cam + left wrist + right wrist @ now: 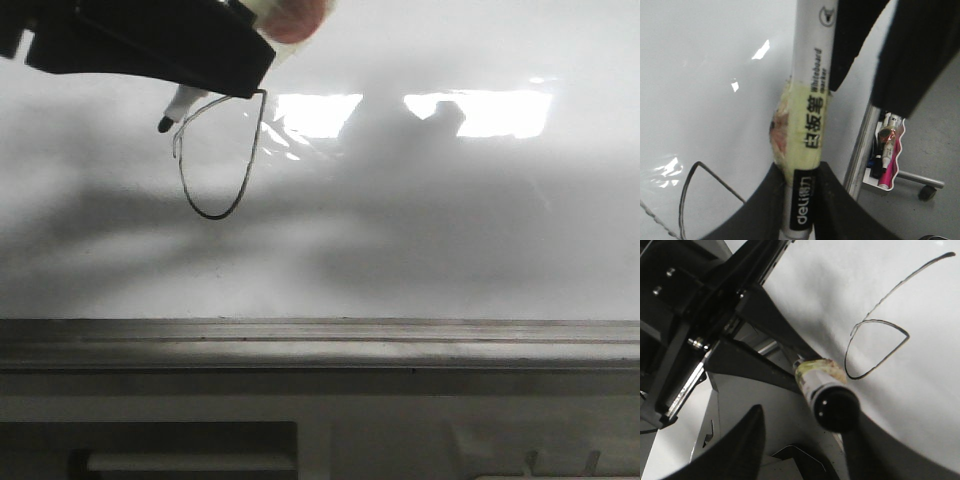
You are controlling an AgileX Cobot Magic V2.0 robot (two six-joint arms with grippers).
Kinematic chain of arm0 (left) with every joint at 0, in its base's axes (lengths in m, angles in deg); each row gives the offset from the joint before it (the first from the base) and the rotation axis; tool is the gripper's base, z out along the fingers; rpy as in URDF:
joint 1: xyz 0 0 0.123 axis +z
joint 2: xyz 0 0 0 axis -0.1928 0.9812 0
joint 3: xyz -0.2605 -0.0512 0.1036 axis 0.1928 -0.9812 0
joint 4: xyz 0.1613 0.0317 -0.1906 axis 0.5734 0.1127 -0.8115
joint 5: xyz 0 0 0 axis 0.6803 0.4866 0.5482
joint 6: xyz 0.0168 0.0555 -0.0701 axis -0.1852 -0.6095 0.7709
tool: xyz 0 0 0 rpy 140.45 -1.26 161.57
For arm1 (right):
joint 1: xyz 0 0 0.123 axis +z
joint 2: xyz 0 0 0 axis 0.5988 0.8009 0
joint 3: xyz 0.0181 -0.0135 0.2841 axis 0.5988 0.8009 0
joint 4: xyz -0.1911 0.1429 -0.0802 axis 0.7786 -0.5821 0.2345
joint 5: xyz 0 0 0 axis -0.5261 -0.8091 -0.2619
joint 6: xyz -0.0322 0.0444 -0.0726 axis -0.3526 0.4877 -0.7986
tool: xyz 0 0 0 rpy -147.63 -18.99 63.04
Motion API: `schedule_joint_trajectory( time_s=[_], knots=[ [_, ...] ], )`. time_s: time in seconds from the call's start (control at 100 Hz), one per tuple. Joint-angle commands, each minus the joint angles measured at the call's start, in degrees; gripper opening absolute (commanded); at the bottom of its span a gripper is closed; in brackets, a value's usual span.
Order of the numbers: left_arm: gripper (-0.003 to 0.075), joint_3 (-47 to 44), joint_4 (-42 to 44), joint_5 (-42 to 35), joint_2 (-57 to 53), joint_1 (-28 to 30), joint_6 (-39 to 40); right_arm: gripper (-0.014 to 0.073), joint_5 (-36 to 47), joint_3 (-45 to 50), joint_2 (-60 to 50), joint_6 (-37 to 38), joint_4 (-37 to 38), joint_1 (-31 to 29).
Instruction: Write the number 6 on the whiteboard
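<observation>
Ink of the number 6 [205, 214] lies on the whiteboard [450, 230] toward the far left corner of the part of that surface the front view shows, well apart from the grey ledge [400, 340] along its near edge. The figure sits just below and beside the left claw [230, 85], whose fingers are clamped on a whiteboard marker [180, 105]; the dark tip points down to the left of the loop, very near the thin upper stroke, though whether it touches the board cannot be told. In the left wrist view the left claw [799, 170] grips the marker [810, 100] just below a band of yellowish tape, and only one side of the number 6 [685, 195] shows, the rest cut off by the picture's edge. The right claw [802, 430] stands wide apart, holding nothing, its blurred fingers on either side of the marker's [822, 377] black rear end; contact there cannot be made out. Most of the left claw is cropped in the front view. The number 6 [879, 363] is a thin black line: a long slanted stem running into a narrow, pointed teardrop loop, fainter and doubled along the upper stroke.
</observation>
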Motion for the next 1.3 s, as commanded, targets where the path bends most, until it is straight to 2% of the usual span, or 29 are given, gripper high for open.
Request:
schedule_joint_trajectory(
  time_s=[0.0, 0.14, 0.24, 0.29, 0.39, 0.46, 0.51, 0.72, 1.16, 1.21, 1.29],
  knots=[
    [-0.002, 2.03, -1.92, -2.2, -0.84, 0.11, 1.24, 0.0442, 1.93, -1.78, -1.31, -0.88, -2.23, -1.31],
    [-0.002, 1.26, -1.92, -2.84, -2.55, 3.11, 6.52, 0.0447, -1.1, -1.56, -3.24, -0.76, -0.61, -6.93],
    [-0.002, -1.62, -2.49, -7.47, -6.05, 5.37, 12.64, 0.0447, -3.82, -0.69, -5.36, -0.64, -0.06, -12.21],
    [-0.002, -3.9, -5.07, -10.3, -8.64, 5.88, 15.0, 0.0447, -4.64, 0.2, -6.71, -0.26, -0.06, -14.63],
    [-0.002, -7.44, -15.49, -17.13, -12.72, 5.74, 15.96, 0.0447, -5.34, 2.25, -8.6, -0.26, -0.06, -16.81],
    [-0.002, -9.27, -23.68, -22.85, -13.87, 5.63, 15.96, 0.0447, -5.34, 3.62, -9.21, -0.26, -0.06, -16.87],
    [-0.002, -9.81, -25.82, -24.95, -13.76, 5.63, 15.96, 0.0447, -5.34, 4.14, -9.34, -0.26, -0.06, -16.87],
    [-0.002, -9.95, -26.64, -28.51, -9.33, 5.63, 15.96, 0.0447, -5.35, 6.07, -9.23, -0.26, -0.3, -16.87],
    [-0.0016, -9.95, -24.22, -29.22, -6.39, 5.63, 15.74, 0.0447, -5.24, 6.44, -9.23, -0.26, -0.3, -16.87],
    [0.0001, -9.95, -24.22, -29.22, -6.39, 5.63, 15.74, 0.0447, -5.24, 6.44, -9.23, -0.26, -0.3, -16.87],
    [0.0083, -9.95, -24.22, -29.22, -6.39, 5.63, 15.74, 0.0447, -5.24, 6.44, -9.23, -0.26, -0.3, -16.87]
  ],
)
